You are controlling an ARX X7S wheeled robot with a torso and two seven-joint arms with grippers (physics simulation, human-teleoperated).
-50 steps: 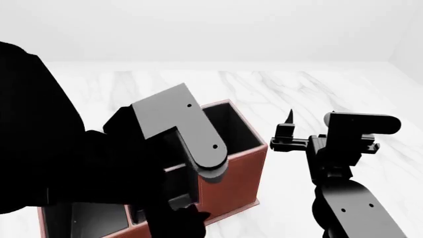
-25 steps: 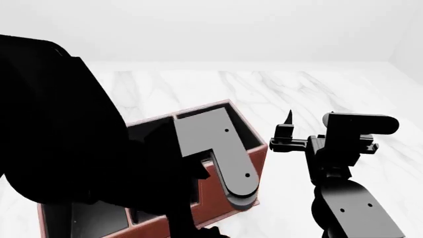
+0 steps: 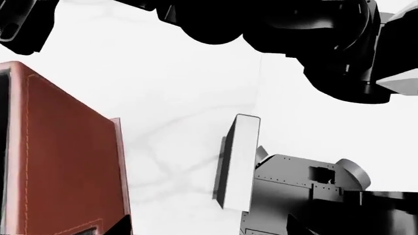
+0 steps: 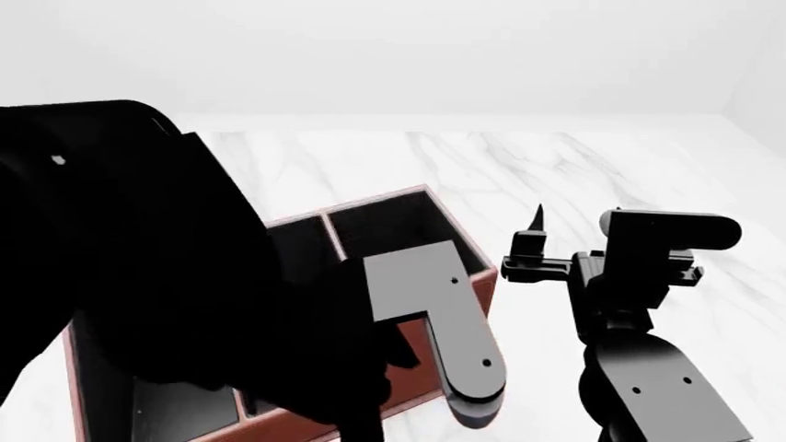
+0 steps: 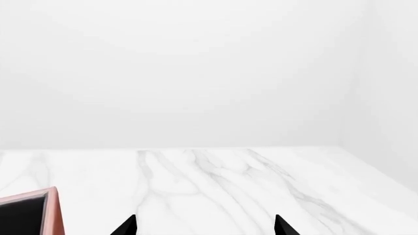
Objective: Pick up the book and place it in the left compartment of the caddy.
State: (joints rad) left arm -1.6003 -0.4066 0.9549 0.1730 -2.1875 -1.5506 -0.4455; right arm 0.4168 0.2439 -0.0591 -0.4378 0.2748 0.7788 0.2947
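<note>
The book (image 3: 239,161) shows only in the left wrist view. It stands on edge on the marble, white page edges facing the camera and a black cover on one side. It is apart from the caddy's (image 3: 65,161) reddish-brown outer wall. My left gripper (image 3: 209,231) is open and empty, its dark fingertips (image 3: 121,226) far apart, with the book beyond them. In the head view my left arm (image 4: 147,276) covers most of the caddy (image 4: 473,304), hiding the book and part of the left compartment. My right gripper (image 4: 531,247) is open and empty to the right of the caddy; it also shows in the right wrist view (image 5: 203,228).
The marble table (image 4: 553,157) stretches behind and to the right of the caddy. Two of the caddy's black-lined back slots (image 4: 399,230) show past my arm. The robot's grey body (image 3: 300,191) stands behind the book. A caddy corner (image 5: 33,211) shows in the right wrist view.
My left arm has swung down and to the right across the caddy, its grey link now low over the caddy's front right. The right arm has not moved.
</note>
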